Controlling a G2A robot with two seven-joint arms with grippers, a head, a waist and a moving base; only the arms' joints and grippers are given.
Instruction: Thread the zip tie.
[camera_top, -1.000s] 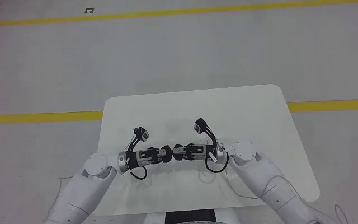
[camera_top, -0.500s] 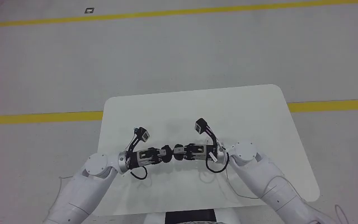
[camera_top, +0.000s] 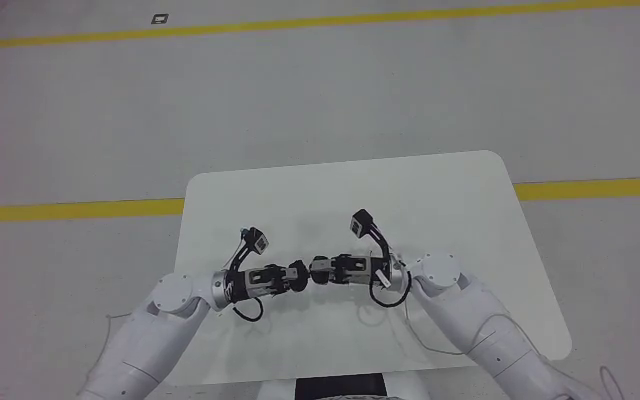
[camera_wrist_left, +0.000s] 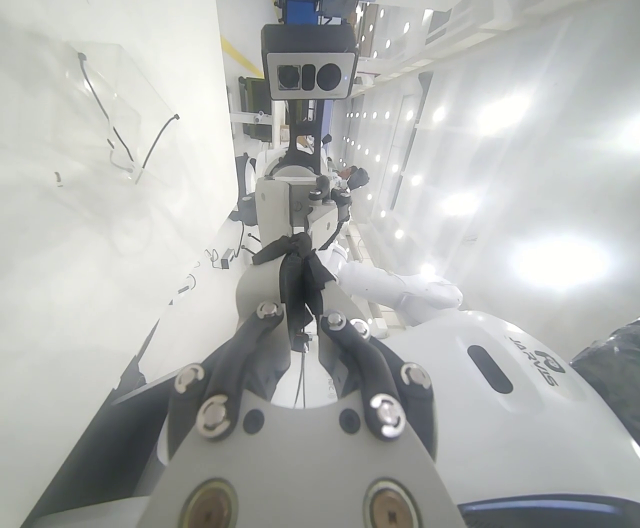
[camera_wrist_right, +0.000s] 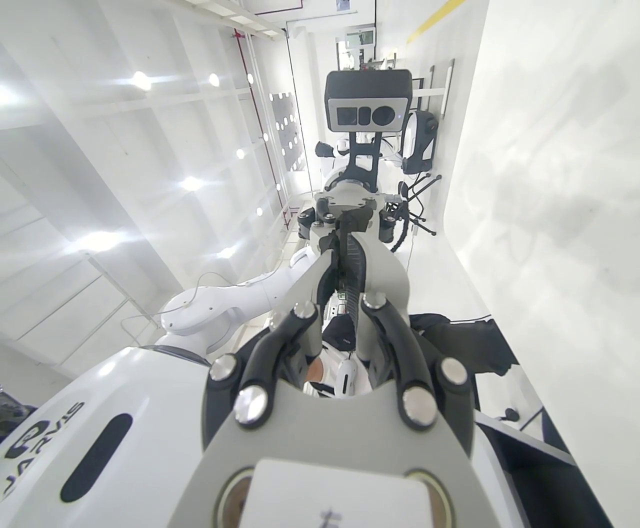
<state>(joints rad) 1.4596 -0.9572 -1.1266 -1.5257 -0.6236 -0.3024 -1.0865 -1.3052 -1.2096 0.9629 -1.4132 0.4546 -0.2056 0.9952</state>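
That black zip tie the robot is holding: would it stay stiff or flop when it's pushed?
Probably springy rather than floppy. Likely very light, being a thin strip. Its ridged face should resist slipping somewhat.

Top view: we look down from above the arms onto the table (camera_top: 450, 200). Wrist views: we sit close behind left gripper (camera_wrist_left: 300, 280) and right gripper (camera_wrist_right: 344, 260), facing each other; all three share both.
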